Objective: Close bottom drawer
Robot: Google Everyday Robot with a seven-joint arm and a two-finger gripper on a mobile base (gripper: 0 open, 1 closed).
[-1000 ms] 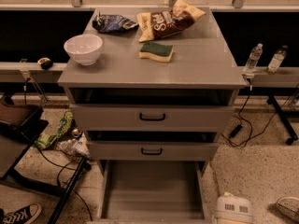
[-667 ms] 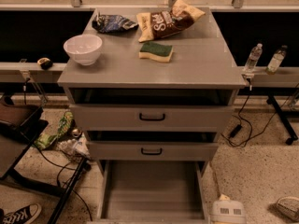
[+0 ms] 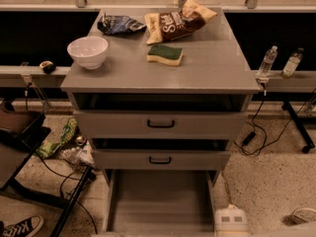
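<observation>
Bottom drawer (image 3: 159, 201) stands pulled far out at the foot of the cabinet (image 3: 163, 78), its long shallow tray open to you and its front panel lost below the frame's lower edge. Your gripper (image 3: 231, 222) shows as a white body low on the right, just beside the tray's right wall near the front corner. Whether it is spread or pressed together, you cannot tell.

From there you are off to one side, so a shove would likely twist the tray on its runners. Bring the gripper round in front of the panel, near its middle, and press straight toward the cabinet with a slow, even push. Stay below the middle drawer (image 3: 160, 159), which juts out slightly above the tray, as does the top drawer (image 3: 160, 124). Mind the shoe (image 3: 303, 215) on the floor to your right.
</observation>
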